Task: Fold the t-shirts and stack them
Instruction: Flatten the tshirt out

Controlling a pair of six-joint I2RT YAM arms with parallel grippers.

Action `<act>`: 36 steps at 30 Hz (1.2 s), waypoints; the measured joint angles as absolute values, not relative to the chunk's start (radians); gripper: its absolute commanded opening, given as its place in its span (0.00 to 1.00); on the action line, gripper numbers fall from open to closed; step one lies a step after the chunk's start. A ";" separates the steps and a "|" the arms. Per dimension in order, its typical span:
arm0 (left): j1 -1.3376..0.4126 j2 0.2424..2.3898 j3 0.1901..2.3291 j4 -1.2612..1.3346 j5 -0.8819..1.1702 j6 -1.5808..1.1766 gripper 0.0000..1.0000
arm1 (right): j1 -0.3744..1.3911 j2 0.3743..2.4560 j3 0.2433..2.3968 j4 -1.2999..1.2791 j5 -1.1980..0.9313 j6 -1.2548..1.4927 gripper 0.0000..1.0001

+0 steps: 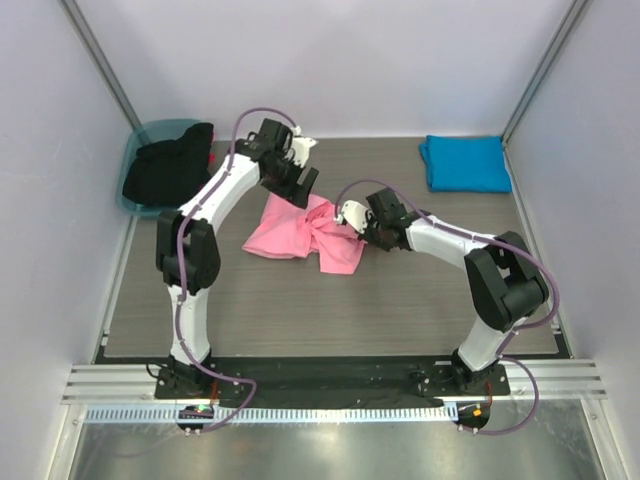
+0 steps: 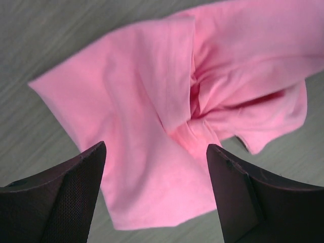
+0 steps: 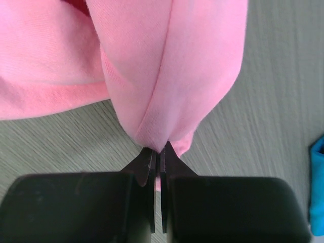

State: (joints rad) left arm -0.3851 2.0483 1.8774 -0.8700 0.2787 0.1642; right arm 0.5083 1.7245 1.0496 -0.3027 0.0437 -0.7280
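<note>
From above, the pink t-shirt (image 1: 300, 232) lies bunched near the middle of the surface (image 1: 400, 310), spread wider toward 9 o'clock and drawn into a narrow neck toward 3 o'clock. That is where the right arm (image 1: 440, 240) reaches in low to meet it. The left arm (image 1: 215, 195) bends over the shirt's 12 o'clock edge, likely placed to take a second hold so that the cloth can be pulled flat. The blue t-shirt (image 1: 465, 163) sits at 1 o'clock as a neat folded rectangle, probably the base for the stack. At 10 o'clock a teal tub (image 1: 135, 160) holds dark cloth (image 1: 170, 165). In the left wrist view the left jaws stand wide with nothing between them, their dark fingers (image 2: 66, 197) above the shirt and not touching it. The cloth is matte, soft and creased, with a flat panel toward 9 o'clock and a tight twist just right of centre. In the right wrist view the right jaws are pinched closed on a doubled fold of pink fabric that hangs taut from the tips. A seam runs straight up toward 12 o'clock, so the grip seems to be on a hem or sleeve edge. A sliver of blue shows at 4 o'clock.
</note>
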 measured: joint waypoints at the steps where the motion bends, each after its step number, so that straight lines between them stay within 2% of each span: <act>1: -0.392 2.067 1.905 -0.868 0.272 0.164 0.82 | 0.508 1.712 1.050 -0.302 0.044 -0.728 0.01; 8: -0.467 2.151 2.002 -0.864 0.216 0.166 0.80 | 0.508 1.673 1.048 -0.302 0.051 -0.727 0.01; 10: -0.486 2.181 2.019 -0.863 0.193 0.166 0.75 | 0.508 1.672 1.047 -0.301 0.052 -0.727 0.01; 14: -0.508 2.243 2.041 -0.857 0.137 0.168 0.72 | 0.508 1.666 1.044 -0.303 0.056 -0.722 0.01; 17: -0.508 2.277 2.048 -0.856 0.094 0.171 0.63 | 0.508 1.663 1.044 -0.303 0.060 -0.712 0.01; 18: -0.505 2.284 2.048 -0.856 0.082 0.174 0.57 | 0.508 1.662 1.044 -0.303 0.061 -0.710 0.01; 20: -0.502 2.291 2.048 -0.857 0.064 0.174 0.32 | 0.506 1.661 1.044 -0.303 0.063 -0.705 0.01; 22: -0.501 2.292 2.048 -0.856 0.051 0.177 0.00 | 0.506 1.660 1.045 -0.303 0.066 -0.701 0.01; 30: -0.501 2.207 2.037 -0.854 0.013 0.192 0.00 | 0.494 1.637 1.097 -0.336 0.101 -0.680 0.01; 36: -0.480 1.786 1.868 -0.844 -0.019 0.195 0.00 | 0.416 1.507 1.240 -0.353 0.078 -0.608 0.01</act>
